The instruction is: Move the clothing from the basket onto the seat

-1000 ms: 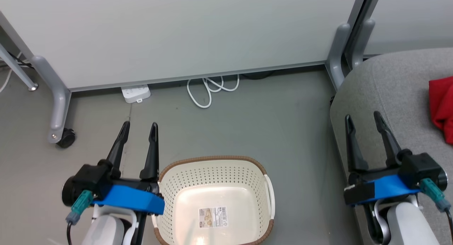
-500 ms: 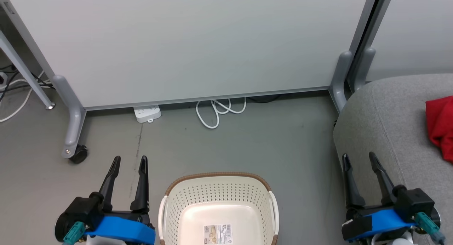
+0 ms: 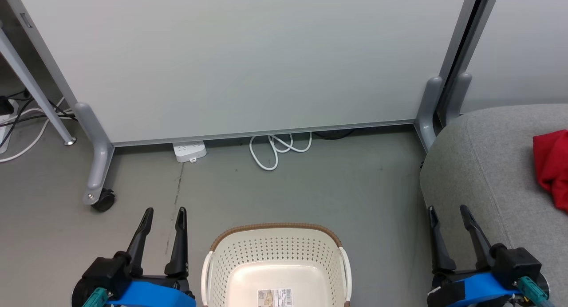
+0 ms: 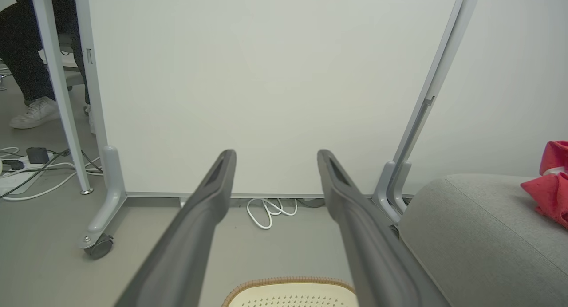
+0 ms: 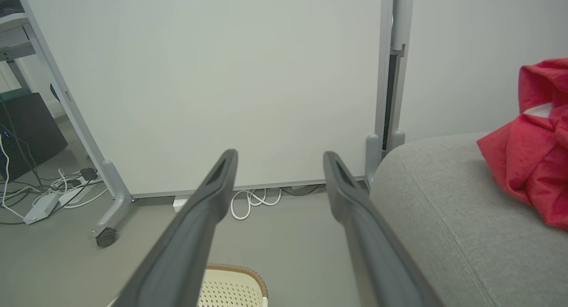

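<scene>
The cream basket with its brown rim stands on the floor at the bottom centre, nothing but a barcode sticker inside; its rim shows as basket and basket in the wrist views. Red clothing lies on the grey seat at the right edge, also clothing and clothing. My left gripper hangs open left of the basket, holding nothing. My right gripper is open over the seat's front left corner, also holding nothing.
A white partition panel on grey castor legs stands behind. A white power strip and coiled cable lie at its foot. More cables trail at far left. A person's shoe shows beyond the panel.
The head view has tilted up, so basket and grippers sit lower in the picture. Both grippers have stayed open and hold nothing.
</scene>
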Motion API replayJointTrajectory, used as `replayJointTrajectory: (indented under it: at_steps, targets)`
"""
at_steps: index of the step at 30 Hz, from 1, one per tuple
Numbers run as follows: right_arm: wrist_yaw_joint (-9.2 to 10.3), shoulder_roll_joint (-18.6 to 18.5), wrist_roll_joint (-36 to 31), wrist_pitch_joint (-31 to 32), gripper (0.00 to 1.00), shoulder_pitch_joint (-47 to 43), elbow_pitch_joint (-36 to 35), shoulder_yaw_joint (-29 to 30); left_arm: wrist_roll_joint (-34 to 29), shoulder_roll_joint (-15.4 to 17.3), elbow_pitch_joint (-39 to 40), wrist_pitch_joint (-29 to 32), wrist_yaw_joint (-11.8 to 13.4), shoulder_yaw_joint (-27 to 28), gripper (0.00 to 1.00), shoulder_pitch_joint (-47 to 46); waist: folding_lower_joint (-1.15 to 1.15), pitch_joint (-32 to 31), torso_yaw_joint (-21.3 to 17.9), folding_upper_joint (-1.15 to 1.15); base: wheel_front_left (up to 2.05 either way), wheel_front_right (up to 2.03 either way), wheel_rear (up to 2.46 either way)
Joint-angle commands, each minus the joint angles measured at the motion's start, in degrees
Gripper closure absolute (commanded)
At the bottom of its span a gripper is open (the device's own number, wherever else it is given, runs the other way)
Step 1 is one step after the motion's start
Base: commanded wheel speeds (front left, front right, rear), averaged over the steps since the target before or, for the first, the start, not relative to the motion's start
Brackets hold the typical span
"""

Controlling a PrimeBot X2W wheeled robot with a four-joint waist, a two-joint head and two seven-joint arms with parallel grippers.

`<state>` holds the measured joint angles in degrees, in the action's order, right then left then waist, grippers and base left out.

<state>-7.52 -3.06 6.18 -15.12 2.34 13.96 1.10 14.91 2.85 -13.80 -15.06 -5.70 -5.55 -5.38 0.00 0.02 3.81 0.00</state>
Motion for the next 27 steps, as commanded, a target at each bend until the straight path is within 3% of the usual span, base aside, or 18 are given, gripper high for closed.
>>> replayJointTrajectory:
  at_steps: [1,10,11,15,27]
  targets:
    - [0.06,0.24,0.6,-0.03,0.0,-0.84,0.16,-0.13,-0.09,0.11,-0.04,-0.16,-0.17,0.04,0.0,0.78,0.0,-0.05,0.0,0.0,0.0,0.0,0.0]
    - [0.06,0.26,1.34,-0.03,0.0,-0.64,0.43,-0.45,-0.3,0.12,-0.6,-0.16,-0.02,-0.21,0.0,0.48,0.0,0.02,0.08,0.0,0.0,0.0,0.0]
    - [0.0,0.05,1.05,0.0,1.0,-0.02,0.52,-0.41,-0.18,-0.03,-0.67,0.02,0.0,-0.26,1.0,0.02,0.0,0.01,0.08,0.0,0.0,0.0,0.0]
    - [0.0,0.07,1.55,0.32,1.0,-0.39,2.54,-0.28,0.37,-0.15,-2.58,0.49,-0.01,-0.23,1.0,1.04,0.0,0.01,0.06,0.0,0.0,0.0,0.0]
    - [0.01,0.08,14.15,3.6,1.0,0.36,2.18,0.67,11.84,-0.12,-2.25,3.67,-0.29,1.67,1.0,0.64,0.0,0.02,-0.28,0.0,0.0,0.0,0.0]
